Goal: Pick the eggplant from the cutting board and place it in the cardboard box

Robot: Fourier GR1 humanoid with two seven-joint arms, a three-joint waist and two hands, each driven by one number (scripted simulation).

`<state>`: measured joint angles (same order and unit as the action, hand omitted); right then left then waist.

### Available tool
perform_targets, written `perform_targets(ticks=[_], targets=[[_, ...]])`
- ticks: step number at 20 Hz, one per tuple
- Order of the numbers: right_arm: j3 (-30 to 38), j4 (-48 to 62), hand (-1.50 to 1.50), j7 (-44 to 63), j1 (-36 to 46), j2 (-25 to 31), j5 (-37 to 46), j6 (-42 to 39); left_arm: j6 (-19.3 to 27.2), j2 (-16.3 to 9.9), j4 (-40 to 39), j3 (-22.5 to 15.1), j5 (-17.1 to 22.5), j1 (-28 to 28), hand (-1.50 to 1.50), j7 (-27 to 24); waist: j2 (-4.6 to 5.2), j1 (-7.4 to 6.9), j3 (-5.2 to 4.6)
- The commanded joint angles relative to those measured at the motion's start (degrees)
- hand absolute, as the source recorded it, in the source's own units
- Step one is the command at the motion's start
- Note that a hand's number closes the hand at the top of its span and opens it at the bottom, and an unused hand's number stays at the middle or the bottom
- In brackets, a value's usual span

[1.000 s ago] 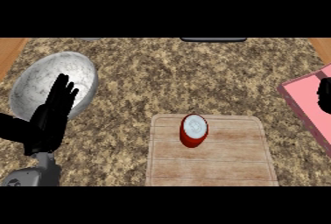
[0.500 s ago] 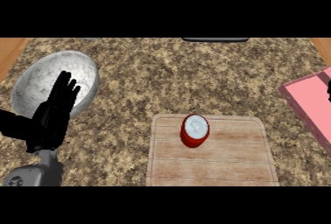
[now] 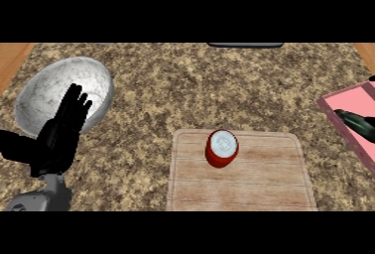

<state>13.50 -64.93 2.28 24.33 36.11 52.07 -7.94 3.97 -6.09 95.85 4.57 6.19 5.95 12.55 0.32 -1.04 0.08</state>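
Note:
A dark, glossy eggplant (image 3: pixel 356 122) lies inside the pink box (image 3: pixel 338 101) at the right edge, partly cut off by the view. The wooden cutting board (image 3: pixel 249 183) lies at the lower middle and carries a red object with a pale top (image 3: pixel 221 148). My left hand (image 3: pixel 60 134) is open at the left, fingers up, in front of the bowl and touching nothing. Of my right hand only a black sliver (image 3: pixel 372 78) shows at the right edge, above the box.
A large speckled grey bowl (image 3: pixel 51 82) sits at the left, partly behind my left hand. A flat black object (image 3: pixel 245 44) lies at the counter's far edge. Wooden surfaces show at both top corners.
The right hand has brought the eggplant into the box and still shows only at the right edge. The left hand has shifted slightly to the right.

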Motion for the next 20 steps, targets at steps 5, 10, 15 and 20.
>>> perform_targets(ticks=[5, 10, 15, 20], targets=[[10.82, 0.76, -1.5, -13.77, 4.51, -3.78, -12.45, 13.11, 1.28, 0.32, -0.04, 0.42, -0.44, 0.41, 0.0, 0.79, -0.28, 1.03, 0.05], [18.1, 1.58, -1.5, -13.58, 6.34, -3.64, -24.49, 5.08, 1.99, 0.47, 3.95, -0.85, -1.38, -1.36, 0.0, 2.91, -0.61, 1.26, 0.01], [26.05, 2.13, -1.5, -7.61, 10.07, -4.39, -37.42, -2.72, 2.09, 0.75, -0.47, 0.43, -1.19, 0.12, 0.0, 0.53, -0.65, 2.28, -0.06], [33.86, 6.7, -1.5, -8.46, 7.14, 1.23, -45.4, -7.07, 1.03, 0.52, 1.47, 0.27, -0.56, -1.73, 0.0, 0.42, -0.43, 1.46, -0.04]])
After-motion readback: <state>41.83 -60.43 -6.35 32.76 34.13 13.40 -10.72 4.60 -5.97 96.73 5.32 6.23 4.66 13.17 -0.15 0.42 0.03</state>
